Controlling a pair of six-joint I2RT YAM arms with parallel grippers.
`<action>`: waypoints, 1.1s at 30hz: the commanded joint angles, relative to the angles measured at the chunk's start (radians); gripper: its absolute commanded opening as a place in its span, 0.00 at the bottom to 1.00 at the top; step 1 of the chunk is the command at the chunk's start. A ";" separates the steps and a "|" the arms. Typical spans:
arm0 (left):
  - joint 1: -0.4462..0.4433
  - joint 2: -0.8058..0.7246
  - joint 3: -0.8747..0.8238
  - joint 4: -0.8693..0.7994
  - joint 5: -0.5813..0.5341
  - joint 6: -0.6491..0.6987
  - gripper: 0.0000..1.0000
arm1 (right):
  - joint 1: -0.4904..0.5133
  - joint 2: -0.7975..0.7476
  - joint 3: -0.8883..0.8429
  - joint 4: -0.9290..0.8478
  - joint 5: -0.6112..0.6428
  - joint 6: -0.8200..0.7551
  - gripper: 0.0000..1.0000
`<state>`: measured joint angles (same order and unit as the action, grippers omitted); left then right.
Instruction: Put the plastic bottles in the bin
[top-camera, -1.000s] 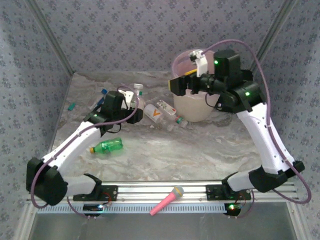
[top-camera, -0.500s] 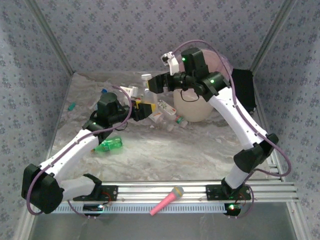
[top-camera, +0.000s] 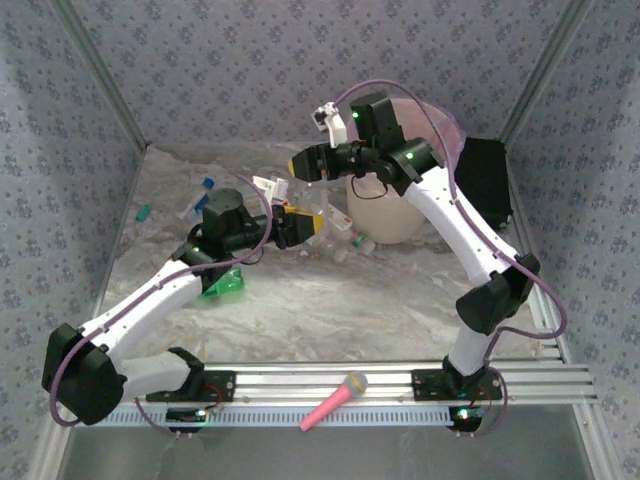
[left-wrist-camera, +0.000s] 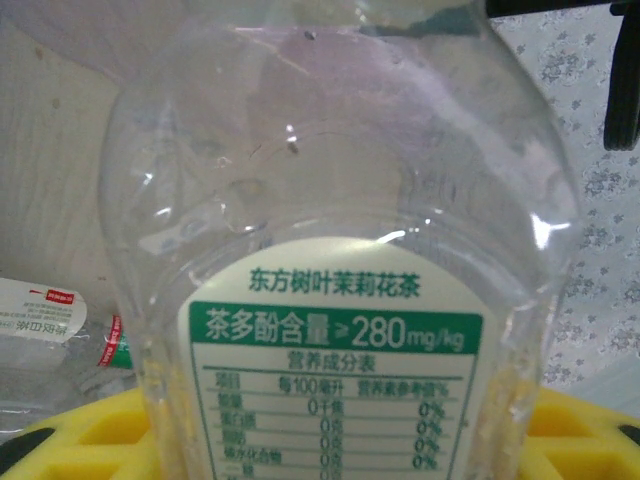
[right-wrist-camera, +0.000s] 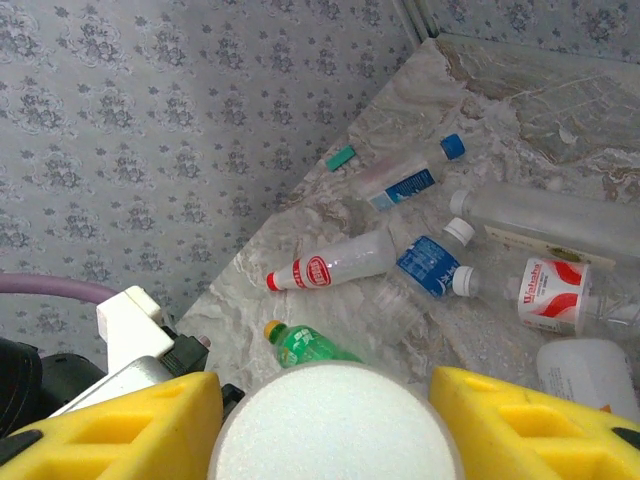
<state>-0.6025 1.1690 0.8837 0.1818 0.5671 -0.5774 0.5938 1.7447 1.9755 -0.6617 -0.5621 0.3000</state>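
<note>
1. The left gripper (top-camera: 300, 226) is clamped on a clear bottle (left-wrist-camera: 330, 250) with a green-and-white printed label. Its yellow pads (left-wrist-camera: 90, 440) press the bottle's lower sides.
2. Just beyond it, the right gripper (top-camera: 303, 165) sets its own yellow pads against both sides of a white round top (right-wrist-camera: 335, 425). This is possibly that bottle's cap, though the wrist view is too close to be sure.
3. Behind the right gripper's wrist stands the bin (top-camera: 385, 215), cream-white with a pink liner (top-camera: 445, 125) folded over its rim. A black box (top-camera: 485, 180) sits on the bin's far side.
4. Below the right gripper, loose bottles lie on the marbled table (top-camera: 330, 310):
   - a red-capped bottle (right-wrist-camera: 330, 265)
   - a blue-labelled bottle (right-wrist-camera: 430, 262) just beside it
   - a blue-capped bottle (right-wrist-camera: 410, 178) farther out
   - a red-and-white-labelled bottle (right-wrist-camera: 550, 295) on the other side
5. A green bottle (top-camera: 228, 283) lies back along the left arm, partly hidden under the forearm.
6. Farthest from both grippers, a pink toy microphone (top-camera: 335, 400) rests on the rail between the arm bases.
</note>
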 joint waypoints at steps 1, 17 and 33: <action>-0.001 0.009 0.038 0.024 -0.018 -0.002 0.16 | 0.006 -0.013 -0.008 0.014 -0.008 0.006 0.55; 0.002 0.015 0.060 0.008 -0.075 -0.028 0.17 | 0.020 0.034 0.010 -0.004 -0.029 -0.001 0.34; 0.022 -0.079 0.052 -0.358 -0.245 -0.058 1.00 | -0.041 0.037 0.299 -0.088 0.197 -0.172 0.25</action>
<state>-0.5964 1.1351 0.9047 -0.0097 0.3985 -0.6018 0.5808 1.8000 2.2059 -0.7273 -0.4458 0.1894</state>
